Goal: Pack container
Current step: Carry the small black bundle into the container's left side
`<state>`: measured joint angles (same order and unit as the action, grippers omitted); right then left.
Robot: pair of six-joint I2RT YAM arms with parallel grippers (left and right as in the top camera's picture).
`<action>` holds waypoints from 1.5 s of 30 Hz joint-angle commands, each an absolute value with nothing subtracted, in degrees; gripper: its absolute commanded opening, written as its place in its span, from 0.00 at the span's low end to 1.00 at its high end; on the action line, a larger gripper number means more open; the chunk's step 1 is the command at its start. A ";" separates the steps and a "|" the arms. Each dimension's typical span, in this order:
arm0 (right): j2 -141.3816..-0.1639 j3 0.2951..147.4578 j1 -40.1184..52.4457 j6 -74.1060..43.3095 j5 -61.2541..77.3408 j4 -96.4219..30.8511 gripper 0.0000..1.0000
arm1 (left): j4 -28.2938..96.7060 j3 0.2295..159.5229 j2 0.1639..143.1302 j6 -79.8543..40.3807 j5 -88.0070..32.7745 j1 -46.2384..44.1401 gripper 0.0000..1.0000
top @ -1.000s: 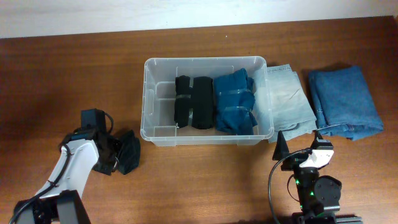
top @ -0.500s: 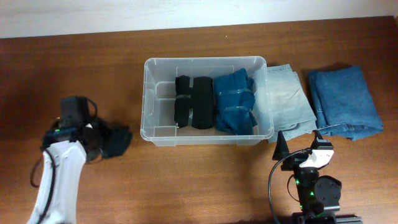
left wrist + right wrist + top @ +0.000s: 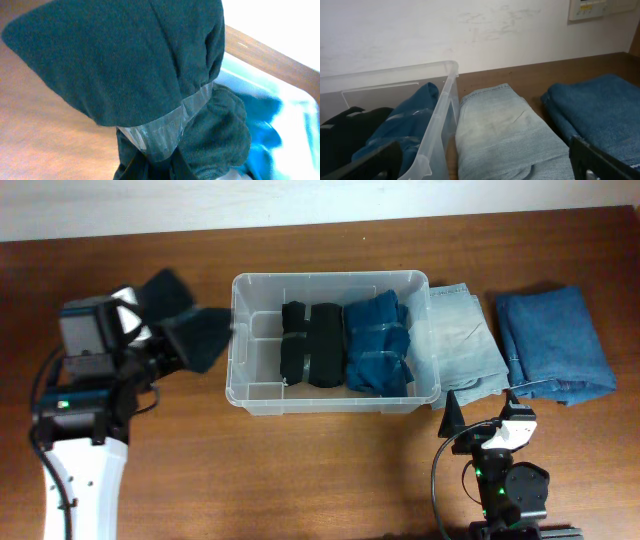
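The clear plastic container (image 3: 239,340) stands mid-table, holding a black taped bundle (image 3: 309,345) and a blue taped bundle (image 3: 377,345). My left gripper (image 3: 165,345) is shut on a dark green taped cloth bundle (image 3: 190,330), held in the air just left of the container's left wall. In the left wrist view the dark green bundle (image 3: 125,60) fills the middle of the frame, and the jaw tips show at the bottom edge. My right gripper (image 3: 478,408) is open and empty near the front right. The container's wall also shows in the right wrist view (image 3: 437,120).
Folded light blue jeans (image 3: 462,340) lie against the container's right side, and a folded darker blue cloth (image 3: 553,345) lies further right. Both show in the right wrist view: the jeans (image 3: 500,130) and the blue cloth (image 3: 595,110).
My left gripper has lifted the dark green bundle from the table at the front left and carried it up and toward the back of the table, to the container's left wall. The right arm has not moved.
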<state>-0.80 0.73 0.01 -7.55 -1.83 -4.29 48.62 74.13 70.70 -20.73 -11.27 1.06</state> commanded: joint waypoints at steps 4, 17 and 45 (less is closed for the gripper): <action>-0.32 0.32 0.43 -7.94 -1.72 -4.54 0.98 | 45.15 76.03 70.11 -13.58 -13.96 -11.79 0.01; -0.32 0.32 0.40 -7.94 -1.72 -4.54 0.98 | 43.38 76.03 79.92 -13.61 0.43 -21.96 0.01; -0.32 0.32 0.43 -7.94 -1.72 -4.54 0.98 | 45.71 77.06 94.06 -8.82 10.41 -21.98 0.83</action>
<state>-0.80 0.73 0.01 -7.55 -1.83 -4.29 45.39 74.94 93.54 -12.08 9.30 -22.09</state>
